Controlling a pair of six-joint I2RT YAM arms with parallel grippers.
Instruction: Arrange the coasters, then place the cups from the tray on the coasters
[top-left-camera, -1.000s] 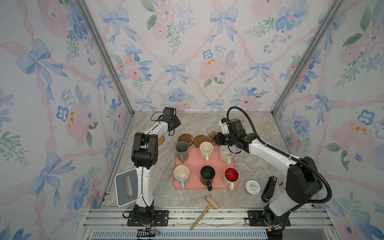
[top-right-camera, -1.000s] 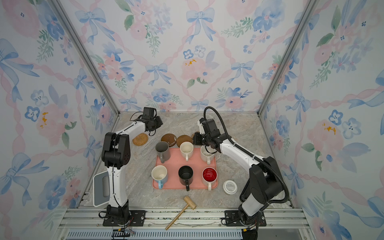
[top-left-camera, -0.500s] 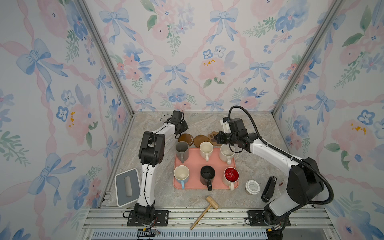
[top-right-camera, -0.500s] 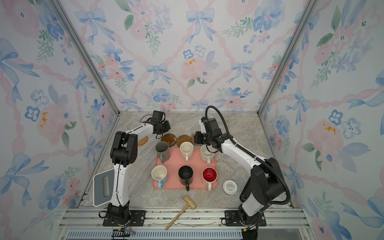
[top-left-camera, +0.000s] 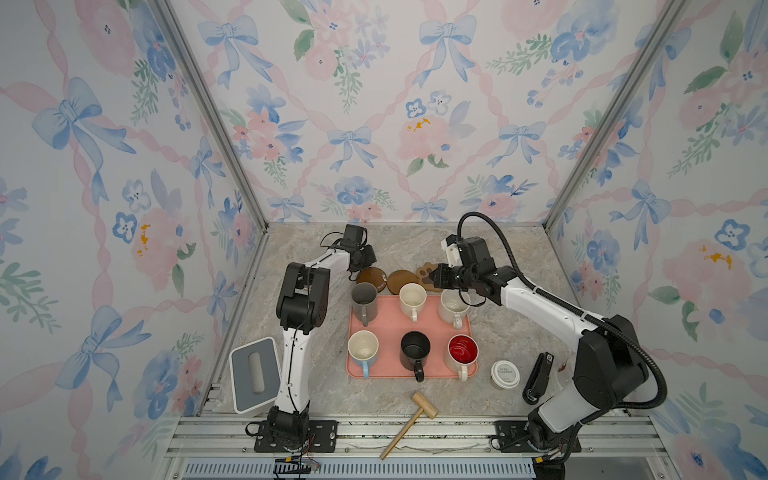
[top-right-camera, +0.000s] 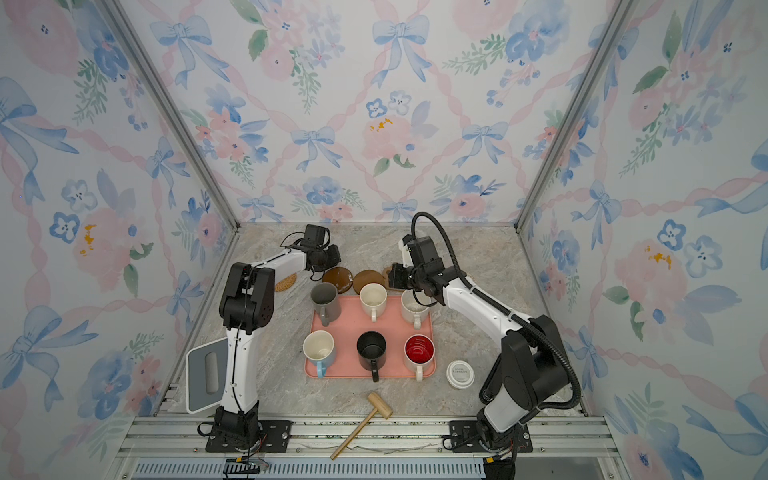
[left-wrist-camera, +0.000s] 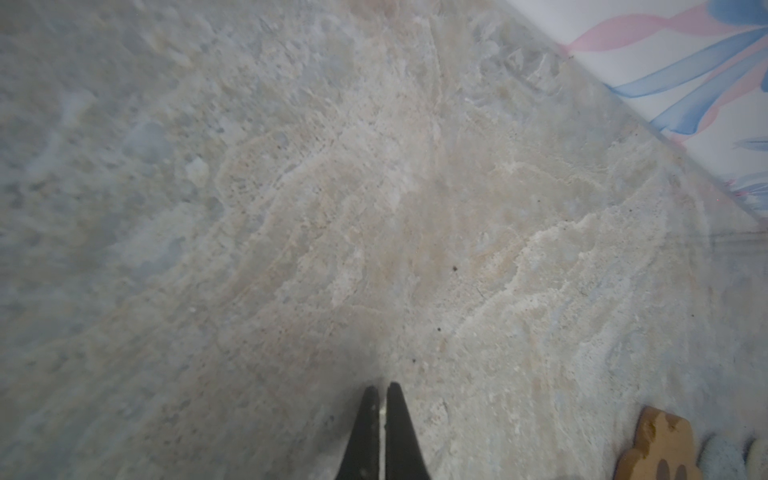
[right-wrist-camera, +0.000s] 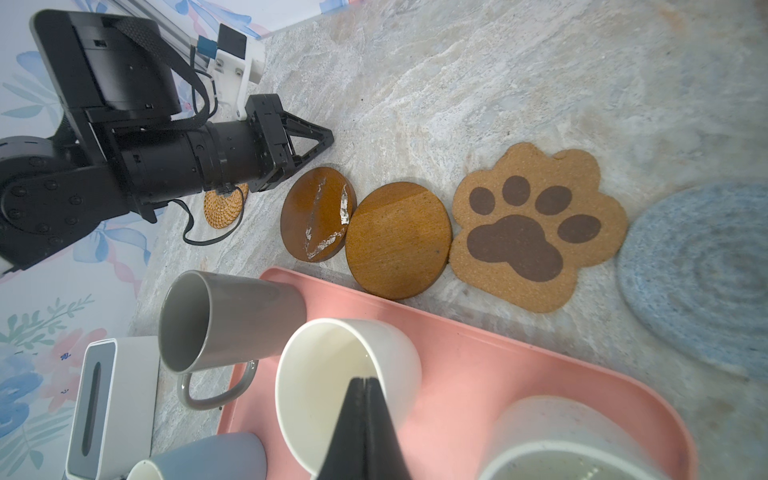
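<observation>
Six cups stand on the pink tray (top-left-camera: 390, 324): grey (top-left-camera: 364, 297), cream (top-left-camera: 412, 296) and speckled white (top-left-camera: 454, 303) at the back, white with light blue (top-left-camera: 363, 347), black (top-left-camera: 414, 349) and red-inside (top-left-camera: 462, 348) in front. Behind the tray lie the coasters: two brown wooden rounds (right-wrist-camera: 318, 214) (right-wrist-camera: 399, 239), a paw shape (right-wrist-camera: 536, 228), a grey-blue woven round (right-wrist-camera: 702, 270) and a tan rattan round (top-right-camera: 286, 282). My left gripper (left-wrist-camera: 382, 388) is shut and empty, low over bare table beside the wooden round (top-left-camera: 370, 276). My right gripper (right-wrist-camera: 365, 380) is shut and empty above the cream cup (right-wrist-camera: 345, 374).
A grey-white box (top-left-camera: 253, 374) stands at the front left. A wooden mallet (top-left-camera: 415, 415) lies on the front edge. Right of the tray are a white-lidded paper cup (top-left-camera: 505, 374) and a black tool (top-left-camera: 540, 376). The back wall rises close behind the coasters.
My left gripper has swung right, from beside the rattan coaster to the first brown wooden round. The right arm has barely moved.
</observation>
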